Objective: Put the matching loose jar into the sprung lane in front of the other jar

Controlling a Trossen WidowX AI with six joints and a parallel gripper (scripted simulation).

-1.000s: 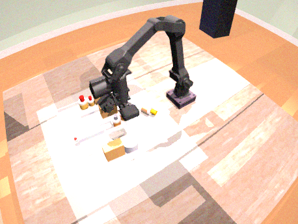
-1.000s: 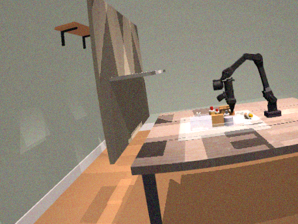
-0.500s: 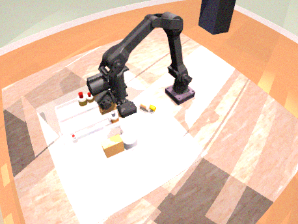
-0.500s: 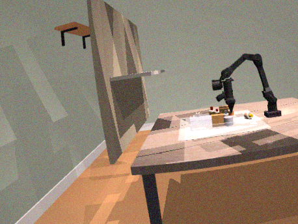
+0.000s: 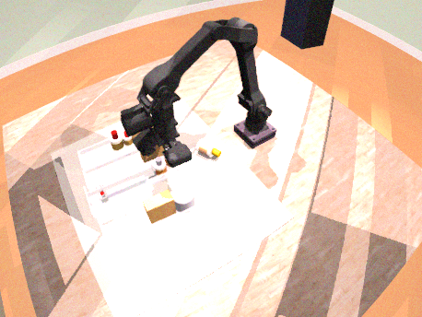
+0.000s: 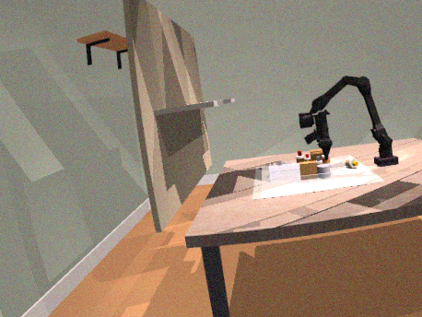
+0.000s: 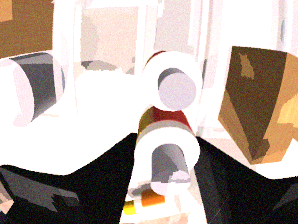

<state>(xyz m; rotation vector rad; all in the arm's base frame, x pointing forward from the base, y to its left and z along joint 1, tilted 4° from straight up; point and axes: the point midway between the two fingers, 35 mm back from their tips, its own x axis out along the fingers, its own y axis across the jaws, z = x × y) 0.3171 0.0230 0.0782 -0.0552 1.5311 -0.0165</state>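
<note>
My gripper (image 7: pixel 165 140) (image 6: pixel 326 158) is shut on a jar (image 7: pixel 167 135) with a grey cap, white shoulder and red and yellow label. In the top view the fingers hide it. A matching grey-capped jar (image 7: pixel 176 89) (image 5: pixel 159 167) stands in the sprung lane, directly beyond the held one. In the wrist view the held jar overlaps the lane jar's near side; whether they touch cannot be told. Pale lane walls (image 5: pixel 123 187) run away from the gripper. The front stop and the held jar's base are not clearly visible. The pusher plate is hidden or washed out.
A brown box (image 5: pixel 160 208) (image 6: pixel 308 169) and a grey-white cylinder (image 5: pixel 184 203) (image 6: pixel 323 170) stand on one side. Another brown box (image 7: pixel 257 100) stands on the other, near red-capped bottles (image 5: pixel 117 141). A yellow-capped jar (image 5: pixel 209 151) (image 6: pixel 352 163) lies on its side toward the arm base.
</note>
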